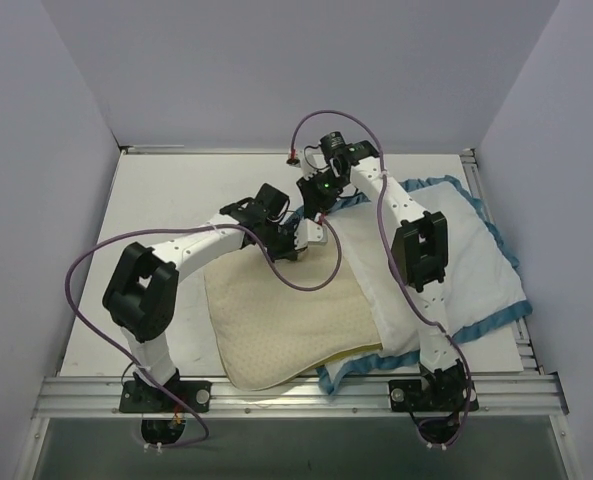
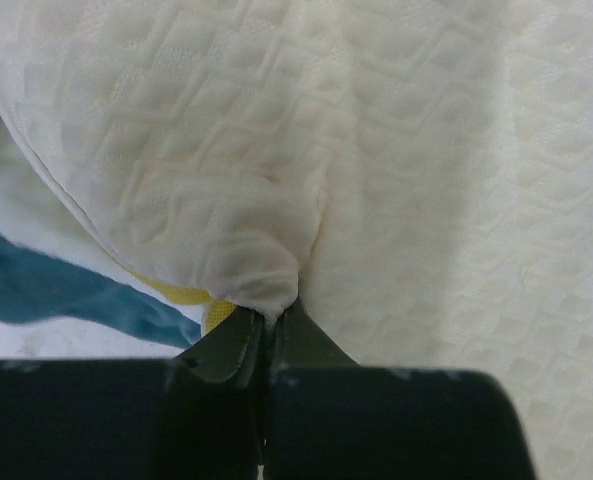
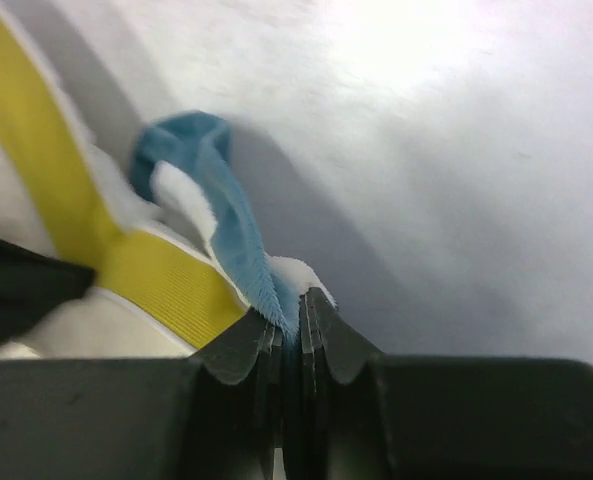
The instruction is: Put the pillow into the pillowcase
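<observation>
cream dimpled pillow point(image 1: 286, 330), rt edge tucked under white-lined pillowcase point(image 1: 466, 270)

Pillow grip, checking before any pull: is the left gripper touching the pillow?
Touching. The left wrist view shows the left gripper pinched shut on a bunched pillow corner.

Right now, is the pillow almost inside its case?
Not yet. Done: both grippers have a hold. The left gripper is shut on the pillow. The right gripper is shut on the teal trim of the case. In hand: the pillow's right edge sits under the case's flap. Left: most of the pillow is uncovered and has to slide in.
</observation>
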`<state>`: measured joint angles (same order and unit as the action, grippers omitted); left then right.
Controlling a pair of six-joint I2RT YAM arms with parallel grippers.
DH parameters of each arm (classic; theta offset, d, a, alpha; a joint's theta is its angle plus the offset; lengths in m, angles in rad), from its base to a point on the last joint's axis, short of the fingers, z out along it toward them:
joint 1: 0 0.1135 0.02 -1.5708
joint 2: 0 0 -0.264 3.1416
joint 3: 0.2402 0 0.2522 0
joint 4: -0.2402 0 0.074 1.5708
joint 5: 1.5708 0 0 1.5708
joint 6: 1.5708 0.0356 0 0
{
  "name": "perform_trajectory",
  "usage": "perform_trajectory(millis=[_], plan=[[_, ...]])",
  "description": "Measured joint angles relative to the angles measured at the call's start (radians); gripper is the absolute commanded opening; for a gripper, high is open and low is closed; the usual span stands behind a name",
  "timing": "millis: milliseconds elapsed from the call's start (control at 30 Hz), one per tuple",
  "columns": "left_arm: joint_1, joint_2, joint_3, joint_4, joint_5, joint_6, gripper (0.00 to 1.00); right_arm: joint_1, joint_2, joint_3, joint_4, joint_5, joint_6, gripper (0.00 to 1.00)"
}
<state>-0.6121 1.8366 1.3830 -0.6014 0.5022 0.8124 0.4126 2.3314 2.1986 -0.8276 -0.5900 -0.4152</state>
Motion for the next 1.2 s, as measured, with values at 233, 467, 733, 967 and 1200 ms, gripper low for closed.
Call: perform_trajectory(millis=[233, 467, 733, 967, 1200], plan=[[-0.11, -0.138, -0.151, 0.24, -0.153, -0.073, 0.0, 0.094, -0.038, -0.02, 0.0, -0.128, 0.293, 0.0], [-0.111, -0.209, -0.283, 0.383, -0.261, -0.14, 0.0, 0.079, -0.034, -0.078, 0.163, -0.183, 0.608, 0.0], [0.104, -0.214, -0.288, 0.418, -0.285, -0.458, 0.0, 0.059, 0.047, 0.137, 0.391, -0.183, 0.781, 1.0], [0.323, -0.214, -0.362, 0.428, -0.319, -0.754, 0.0, -0.131, -0.37, -0.385, 0.412, -0.084, 0.738, 0.94], [0.369, -0.315, -0.485, 0.428, -0.339, -0.964, 0.05, -0.266, -0.76, -0.81, 0.234, 0.063, 0.614, 0.88]])
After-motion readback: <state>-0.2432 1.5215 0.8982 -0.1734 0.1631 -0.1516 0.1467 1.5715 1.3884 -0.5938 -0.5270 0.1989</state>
